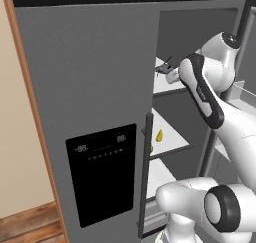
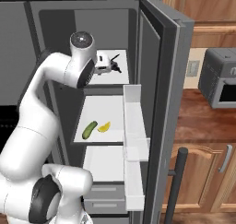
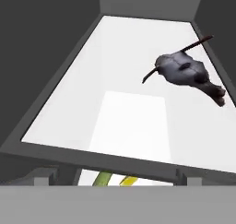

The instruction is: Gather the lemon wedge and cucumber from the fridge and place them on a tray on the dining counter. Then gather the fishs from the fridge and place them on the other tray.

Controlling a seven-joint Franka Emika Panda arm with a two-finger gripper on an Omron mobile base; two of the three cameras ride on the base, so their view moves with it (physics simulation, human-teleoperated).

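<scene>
Two shelves: fish above cucumber.

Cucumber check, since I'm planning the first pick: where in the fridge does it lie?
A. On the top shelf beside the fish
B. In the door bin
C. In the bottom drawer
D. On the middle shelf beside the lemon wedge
D: the cucumber lies on the middle shelf next to the lemon wedge, one shelf below the fish.

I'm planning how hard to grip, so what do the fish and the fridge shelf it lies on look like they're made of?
The fish looks like soft flesh with dark grey, faintly glossy skin and thin stiff spines. The fridge shelf looks like smooth white plastic or glass: flat, even and bright. Being rendered, both stay uncertain.
</scene>
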